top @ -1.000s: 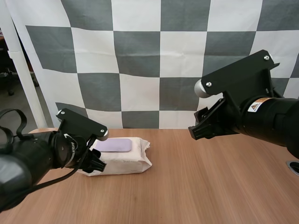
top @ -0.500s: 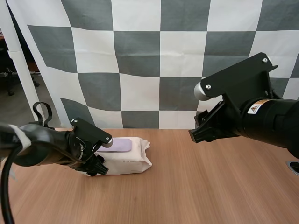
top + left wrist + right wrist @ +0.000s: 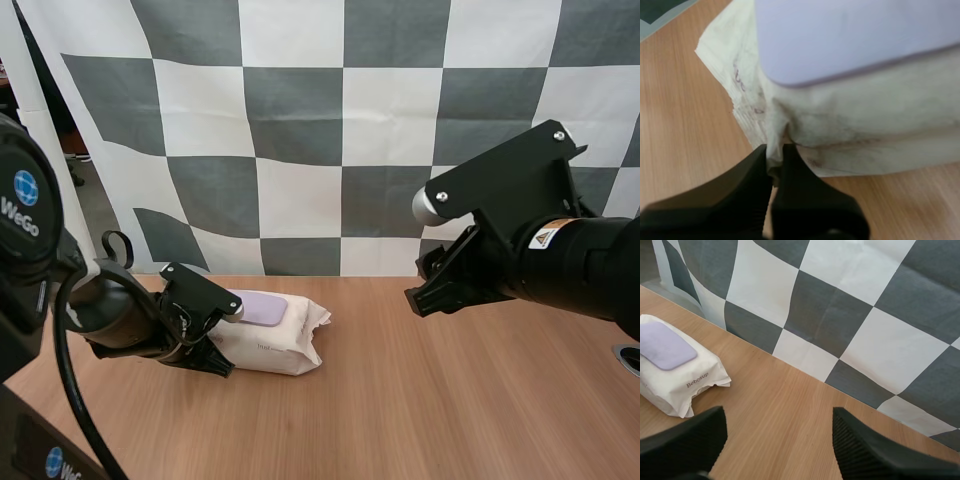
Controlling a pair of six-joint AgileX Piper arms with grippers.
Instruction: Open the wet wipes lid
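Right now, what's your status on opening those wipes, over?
Left gripper: jaws pinching the wet wipes pack by its end seam. Right gripper: jaws open, apart from the pack. Purple lid shut, nothing blocking it.

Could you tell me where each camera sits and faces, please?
High view: behind and above the bases, facing forward-down over the table; left gripper at the wet wipes pack, right gripper raised.
Left wrist view: on the left arm, facing the pack's end its fingers pinch.
Right wrist view: on the right arm, facing down over the table, fingers open.
Shared: all see the purple lid.
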